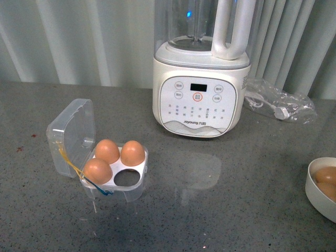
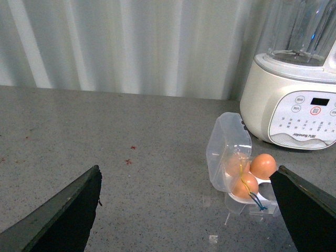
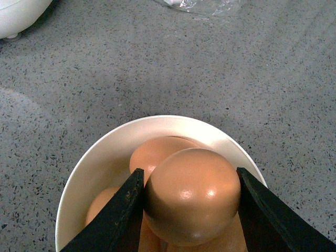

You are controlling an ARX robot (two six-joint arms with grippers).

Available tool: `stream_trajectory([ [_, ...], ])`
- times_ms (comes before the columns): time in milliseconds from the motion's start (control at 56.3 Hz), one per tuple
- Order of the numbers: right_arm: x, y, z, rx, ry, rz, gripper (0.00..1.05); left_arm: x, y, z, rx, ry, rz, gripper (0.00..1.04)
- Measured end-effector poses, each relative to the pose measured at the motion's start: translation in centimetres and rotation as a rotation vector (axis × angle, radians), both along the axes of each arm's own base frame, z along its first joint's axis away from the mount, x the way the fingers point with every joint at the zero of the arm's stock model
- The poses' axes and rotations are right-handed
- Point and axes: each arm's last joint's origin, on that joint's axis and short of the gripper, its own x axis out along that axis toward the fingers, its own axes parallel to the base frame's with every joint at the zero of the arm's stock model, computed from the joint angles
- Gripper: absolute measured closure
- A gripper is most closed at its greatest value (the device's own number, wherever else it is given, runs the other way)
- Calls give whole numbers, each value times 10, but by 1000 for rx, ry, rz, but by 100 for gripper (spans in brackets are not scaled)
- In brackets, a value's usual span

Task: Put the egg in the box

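Below my right claw (image 3: 189,173) sits a white bowl (image 3: 92,168) of eggs (image 3: 157,149); beyond it, a crumpled plastic bag (image 3: 202,5) on the table (image 3: 157,68).

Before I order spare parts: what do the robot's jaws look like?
Both the left gripper and the right gripper have plain matte black jaws, flat and wedge-shaped, tapering toward the tips. No cables or markings show; the arms themselves are out of view.

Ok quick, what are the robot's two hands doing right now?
Left gripper: open, empty.
Right gripper: closed on an egg over the bowl.
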Motion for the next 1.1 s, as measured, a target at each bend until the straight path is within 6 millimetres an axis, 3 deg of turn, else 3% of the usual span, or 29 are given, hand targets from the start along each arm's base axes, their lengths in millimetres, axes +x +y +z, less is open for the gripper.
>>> stream_trajectory([
  [160, -6, 6, 10, 7, -10, 44, 61, 0, 0, 0, 0, 0, 0, 7],
  [355, -14, 16, 38, 14, -64, 162, 61, 0, 0, 0, 0, 0, 0, 7],
  [693, -7, 52, 68, 172, -84, 644, 61, 0, 0, 0, 0, 0, 0, 7],
  [1101, 14, 112, 59, 225, -28, 838, 61, 0, 0, 0, 0, 0, 0, 7],
])
